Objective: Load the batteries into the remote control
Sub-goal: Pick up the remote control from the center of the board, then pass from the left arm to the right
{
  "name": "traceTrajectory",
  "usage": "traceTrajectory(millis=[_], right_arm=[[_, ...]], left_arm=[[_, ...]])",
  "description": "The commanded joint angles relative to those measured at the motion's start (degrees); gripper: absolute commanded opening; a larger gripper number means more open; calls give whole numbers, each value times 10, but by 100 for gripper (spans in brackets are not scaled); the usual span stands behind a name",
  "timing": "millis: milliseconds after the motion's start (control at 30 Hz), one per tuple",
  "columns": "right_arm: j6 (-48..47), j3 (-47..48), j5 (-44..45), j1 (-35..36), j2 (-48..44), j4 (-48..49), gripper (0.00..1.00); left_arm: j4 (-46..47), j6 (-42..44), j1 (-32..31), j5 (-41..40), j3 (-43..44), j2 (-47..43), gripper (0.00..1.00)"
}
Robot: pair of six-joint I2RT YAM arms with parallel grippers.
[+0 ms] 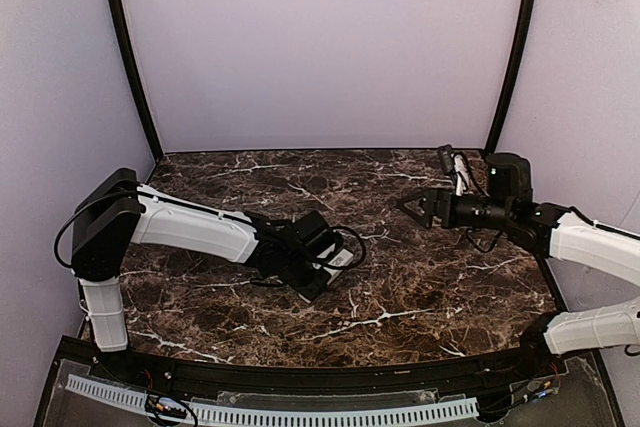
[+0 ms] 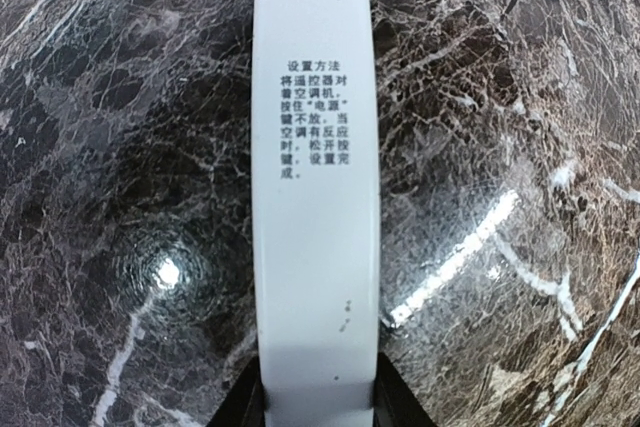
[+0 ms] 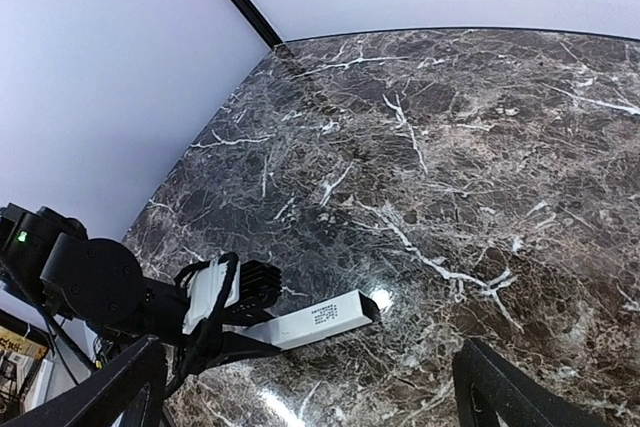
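Note:
My left gripper (image 1: 322,265) is shut on the near end of the remote control (image 1: 341,258), a slim white stick, and holds it just above the marble table, left of centre. In the left wrist view the remote (image 2: 315,197) runs straight away from the jaws (image 2: 318,402), its printed back face up. The right wrist view shows the remote (image 3: 315,319) sticking out of the left gripper (image 3: 225,332), its far end white. My right gripper (image 1: 415,208) is open and empty, raised over the right side of the table; its fingers (image 3: 120,387) frame the view. No batteries are in view.
The dark marble table (image 1: 420,287) spans the workspace, with lilac walls behind and at both sides. Black frame posts (image 1: 128,57) stand at the back corners. A black rail with a white toothed strip (image 1: 300,412) runs along the near edge.

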Motion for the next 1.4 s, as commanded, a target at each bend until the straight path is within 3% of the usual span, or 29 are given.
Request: traceTrajectory(millis=[0,200,533,1033,1367], right_arm=[[-5,-5,-46,-9,-13,42,99],[-18,6,-98,-13,-27,74,95],[36,14,-251,-8,-14,270,91],[48,132,-259,113,158,362,81],[111,157,-294,131,217,451,61]], left_arm=[[0,-4,4,8,-3,-57,23],[201,-14,47,128,-111,-226,21],[368,-12,59,238,-179,-372,20],[507,-60,54,309,-226,-380,21],[513,-57,52,320,-234,-376,20]])
